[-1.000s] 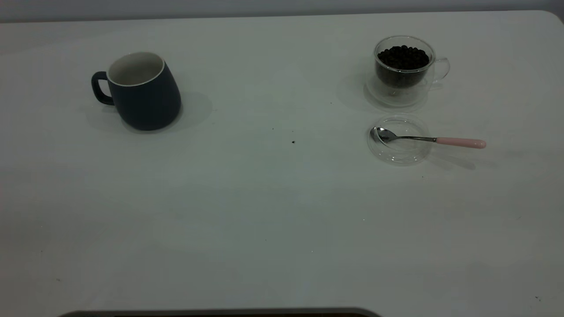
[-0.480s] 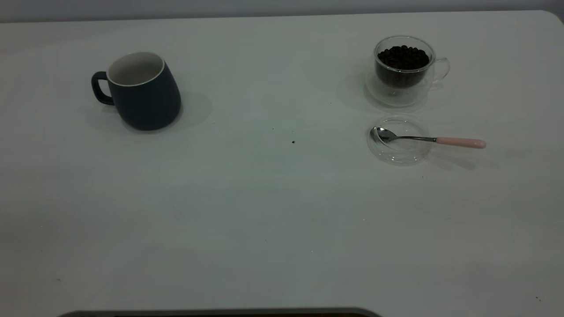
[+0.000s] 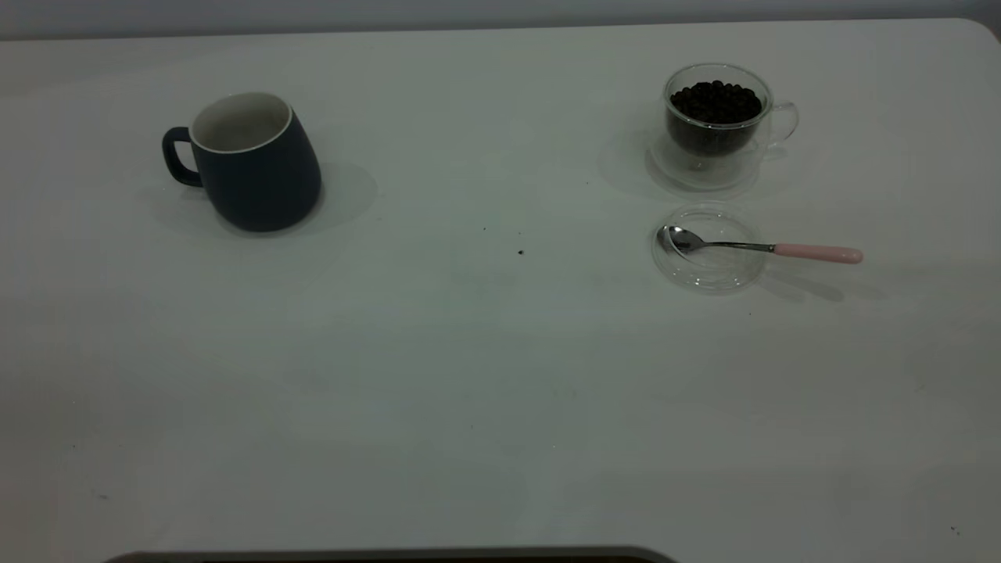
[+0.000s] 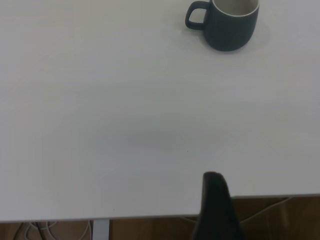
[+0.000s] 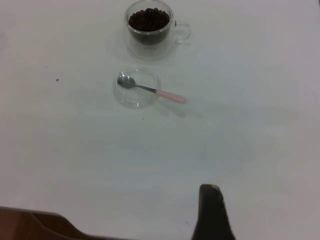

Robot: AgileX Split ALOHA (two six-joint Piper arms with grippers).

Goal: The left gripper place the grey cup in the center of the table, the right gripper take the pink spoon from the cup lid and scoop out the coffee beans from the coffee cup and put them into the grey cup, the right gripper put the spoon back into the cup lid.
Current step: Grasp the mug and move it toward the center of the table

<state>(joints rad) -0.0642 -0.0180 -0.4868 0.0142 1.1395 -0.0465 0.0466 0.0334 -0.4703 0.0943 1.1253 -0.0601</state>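
**Both arms held back, nothing picked up**

You had the grey cup [image 3: 254,163] standing upright on the left part of the table [image 3: 469,375], its handle pointing toward the left edge in the exterior view and its white inside bare. It had not been set in the center. Over on the right part, well apart from it, the coffee cup [image 3: 715,125] stood upright on its wide glass foot with the coffee beans [image 3: 715,102] heaped close to its rim. Just in front of it, nearer the camera, lay the cup lid [image 3: 708,274], flat on the tabletop. The pink spoon [image 3: 762,248] rested across it: bowl inside the lid, pink handle sticking out over the rim toward the right edge.

Neither arm showed in the exterior view. From your left wrist camera you saw only one dark finger [image 4: 216,207] of the left gripper near the table's edge, far from the grey cup [image 4: 227,22]. The right wrist camera likewise gave you a single dark finger [image 5: 212,212] of the right gripper, far from the pink spoon [image 5: 150,90] and the coffee cup [image 5: 150,27]. With one finger apiece in sight, you could not tell how either gripper's jaws stood.
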